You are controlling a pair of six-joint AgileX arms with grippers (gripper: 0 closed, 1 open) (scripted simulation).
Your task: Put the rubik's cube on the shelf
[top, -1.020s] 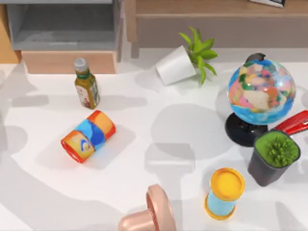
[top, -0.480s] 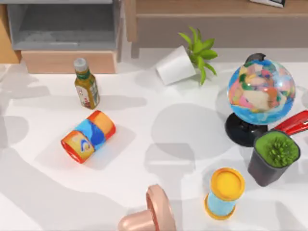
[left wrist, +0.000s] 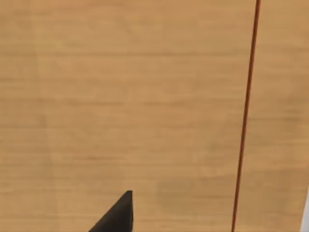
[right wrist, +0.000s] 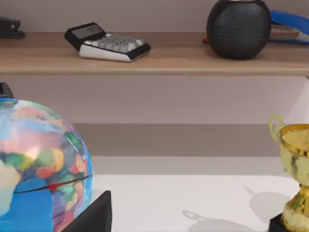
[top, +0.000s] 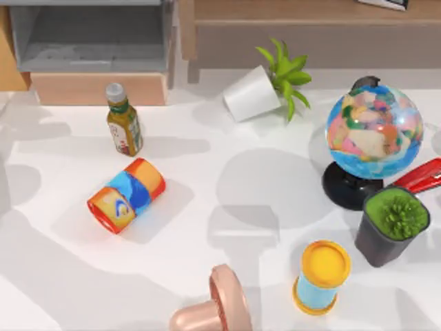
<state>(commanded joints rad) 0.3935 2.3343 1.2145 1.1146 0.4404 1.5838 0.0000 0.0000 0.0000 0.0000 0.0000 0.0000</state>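
Observation:
The rubik's cube is out of view. The shelf [top: 303, 10] is the long light-wood board along the table's far side, with a grey-brown panel below its front edge. In the right wrist view the shelf [right wrist: 159, 62] runs across at a distance, beyond the globe. A dark piece of my right gripper [right wrist: 94, 215] sits low beside the globe. In the left wrist view a dark piece of my left gripper [left wrist: 118, 217] is close against a light-wood surface [left wrist: 125, 96].
On the table are a red-orange-blue can [top: 126, 195], green bottle [top: 124, 121], tipped white plant pot [top: 265, 86], globe [top: 374, 131], red stapler [top: 420, 178], dark plant pot [top: 393, 224], yellow-lidded tin [top: 320, 276] and pink object [top: 213, 307]. A calculator [right wrist: 107, 42] and black speaker [right wrist: 238, 28] occupy the shelf.
Shadows near the table's left edge have shifted slightly. None of the objects on the table has moved.

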